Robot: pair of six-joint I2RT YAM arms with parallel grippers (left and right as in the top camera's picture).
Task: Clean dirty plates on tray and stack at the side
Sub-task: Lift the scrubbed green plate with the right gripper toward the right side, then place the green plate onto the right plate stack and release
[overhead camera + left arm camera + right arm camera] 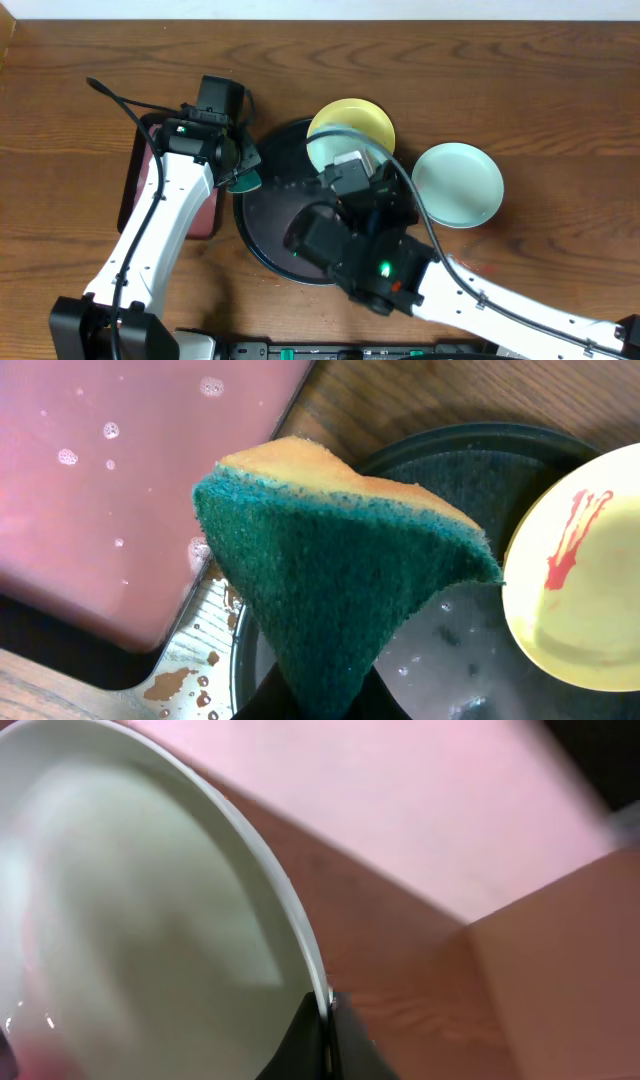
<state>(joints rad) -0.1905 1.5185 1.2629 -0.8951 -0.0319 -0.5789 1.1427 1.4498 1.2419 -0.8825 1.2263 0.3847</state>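
I am looking down on a wooden tabletop with both arms reaching in over a round black tray at the centre.

My left gripper is clamping fully down on a sponge, green scouring side facing the wrist camera and yellow foam on top. The sponge is hanging above the gap between the black tray and a dark red tray to its left. The red tray is holding pinkish soapy water with a few bubbles. Droplets are showing on the black tray's wet floor.

My right gripper is pinching tightly on the rim of the gripped mint plate, with one finger on each side of the edge. Seen from overhead, this plate is over the far right part of the black tray, mostly hidden under the arm; I cannot tell whether it is touching the tray.

The yellow plate is lying at the far edge of the black tray, overlapping its rim, just behind the gripped plate. A red smear is streaking its face.

The loose mint plate is sitting on the bare tabletop to the right of the black tray, apart from the other two plates, and its face is looking clean from above.
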